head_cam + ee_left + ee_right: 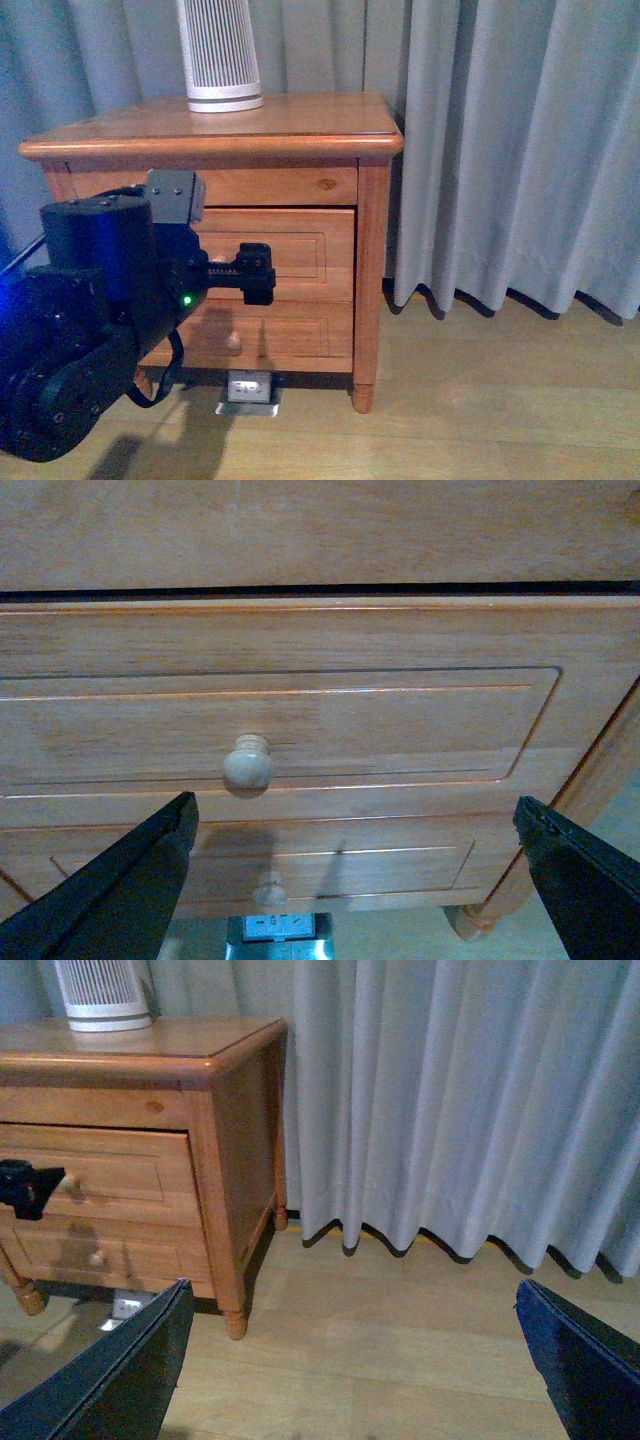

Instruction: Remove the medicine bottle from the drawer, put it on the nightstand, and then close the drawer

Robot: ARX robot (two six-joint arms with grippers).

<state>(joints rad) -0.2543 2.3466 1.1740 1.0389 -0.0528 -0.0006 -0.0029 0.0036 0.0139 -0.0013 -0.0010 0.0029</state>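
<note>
The honey-brown nightstand (290, 118) stands at the left against the curtain. Its upper drawer (300, 245) shows only its framed front (400, 720), and the inside cannot be seen. The medicine bottle is hidden. My left gripper (256, 272) hangs open right in front of that drawer, its fingers (130, 880) spread wide to either side below the round knob (248, 763), touching nothing. In the right wrist view the left gripper (25, 1188) sits just beside the knob (68, 1182). My right gripper (350, 1290) is open and empty over bare floor, away from the nightstand.
A tall white ribbed cylinder (219, 55) stands on the nightstand's top at the back. The lower drawer (300, 330) with its knob (233, 341) is shut. A small grey-white box (248, 388) lies on the floor under the nightstand. Grey curtains (520, 150) hang behind and to the right.
</note>
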